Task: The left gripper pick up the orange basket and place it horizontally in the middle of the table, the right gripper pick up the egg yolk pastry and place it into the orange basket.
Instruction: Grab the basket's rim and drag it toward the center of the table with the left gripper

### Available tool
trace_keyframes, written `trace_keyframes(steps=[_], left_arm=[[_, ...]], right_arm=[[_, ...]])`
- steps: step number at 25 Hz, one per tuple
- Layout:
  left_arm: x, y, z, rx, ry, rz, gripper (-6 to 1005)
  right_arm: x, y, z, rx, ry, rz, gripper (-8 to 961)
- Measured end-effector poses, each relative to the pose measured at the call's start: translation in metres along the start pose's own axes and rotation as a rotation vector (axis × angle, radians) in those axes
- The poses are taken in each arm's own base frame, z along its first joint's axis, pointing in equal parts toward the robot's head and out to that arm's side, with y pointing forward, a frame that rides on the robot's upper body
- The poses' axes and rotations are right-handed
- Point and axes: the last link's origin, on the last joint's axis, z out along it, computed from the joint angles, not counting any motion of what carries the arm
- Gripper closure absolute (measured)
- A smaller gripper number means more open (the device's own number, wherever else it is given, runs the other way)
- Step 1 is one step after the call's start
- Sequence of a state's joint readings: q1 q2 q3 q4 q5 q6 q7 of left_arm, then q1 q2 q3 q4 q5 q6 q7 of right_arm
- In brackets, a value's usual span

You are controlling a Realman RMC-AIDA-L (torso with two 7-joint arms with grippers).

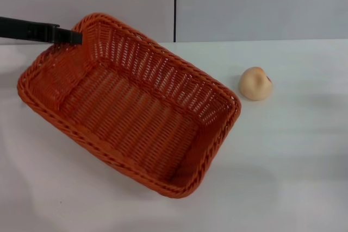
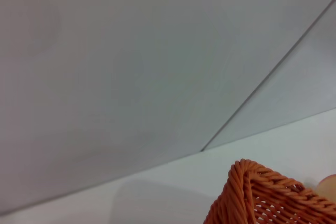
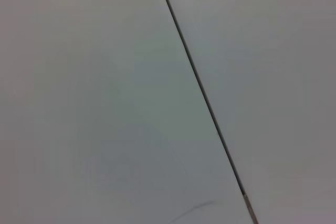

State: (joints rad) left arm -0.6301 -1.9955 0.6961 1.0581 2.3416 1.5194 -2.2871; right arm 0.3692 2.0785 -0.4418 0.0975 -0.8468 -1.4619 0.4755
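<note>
A: Largest item first?
B: Table [image 1: 293, 177], white, flat, bearing all else. Behind it, grey wall panels [image 1: 255, 4] split by one dark vertical seam [image 1: 175, 4].

A: Next in size?
B: Orange basket [image 1: 130, 112], woven, open side up, skewed diagonally on the table. One far corner directly at the left gripper [image 1: 76, 37]; opposite corner pointing away from it, toward the near middle of the table. Same basket corner [image 2: 262, 192] visible in the left wrist view, with table beneath and wall behind.

A: Left gripper status?
B: Black, entering from the left edge, tip at the braided rim of that far corner. Touching or overlapping the rim; clamped or released cannot be told.

A: Smallest item?
B: Egg yolk pastry [image 1: 255, 83], round, pale tan, dented on top. Resting on the table well apart from the left gripper, beyond the basket's far-right corner, near it but not touching.

A: Right gripper?
B: Not visible. Right wrist view: wall panels and seam only.
</note>
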Motion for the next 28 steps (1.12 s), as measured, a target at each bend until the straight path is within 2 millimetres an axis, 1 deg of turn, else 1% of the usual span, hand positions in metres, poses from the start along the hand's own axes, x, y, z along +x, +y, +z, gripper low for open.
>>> trace_keyframes(steps=[2, 4, 5, 7, 8, 9, 12, 13, 15, 17, 18, 19, 28], left_arm=[[-0.006, -0.001, 0.001, -0.006, -0.009, -0.045, 819], [-0.008, -0.001, 0.0, -0.007, -0.011, -0.055, 817], [-0.014, -0.002, -0.001, -0.008, -0.019, -0.086, 817], [-0.019, -0.003, -0.002, -0.009, -0.025, -0.108, 815], [-0.019, -0.003, -0.002, -0.009, -0.025, -0.108, 814], [-0.028, -0.003, -0.003, -0.018, -0.035, -0.141, 813], [-0.037, 0.0, -0.001, -0.037, -0.042, -0.171, 811], [-0.037, 0.0, -0.001, -0.037, -0.042, -0.171, 810], [-0.046, 0.005, -0.001, -0.077, -0.038, -0.212, 808], [-0.052, 0.006, -0.004, -0.1, -0.034, -0.246, 807], [-0.052, 0.006, -0.004, -0.1, -0.034, -0.246, 806], [-0.058, 0.006, -0.006, -0.105, -0.034, -0.272, 805], [-0.075, 0.004, -0.011, -0.113, -0.062, -0.332, 798]], right_arm=[[0.001, 0.0, 0.0, 0.002, 0.004, -0.001, 426], [0.0, -0.001, 0.0, 0.002, 0.004, -0.001, 427], [0.0, -0.001, 0.0, 0.002, 0.004, -0.001, 427], [0.0, -0.001, 0.001, 0.001, 0.002, -0.003, 427], [0.0, -0.001, 0.001, 0.001, 0.002, -0.003, 428], [0.0, -0.001, 0.001, 0.001, 0.002, -0.004, 428], [-0.001, -0.001, 0.002, 0.001, 0.002, -0.008, 428], [-0.001, -0.001, 0.002, 0.001, 0.002, -0.008, 429], [-0.001, -0.001, 0.003, 0.001, 0.004, -0.01, 429], [-0.001, -0.001, 0.005, -0.002, 0.005, -0.01, 429], [-0.001, -0.001, 0.005, -0.002, 0.005, -0.01, 430], [-0.001, 0.0, 0.006, -0.002, 0.004, -0.01, 430], [-0.001, 0.0, 0.008, -0.006, 0.003, -0.01, 432]])
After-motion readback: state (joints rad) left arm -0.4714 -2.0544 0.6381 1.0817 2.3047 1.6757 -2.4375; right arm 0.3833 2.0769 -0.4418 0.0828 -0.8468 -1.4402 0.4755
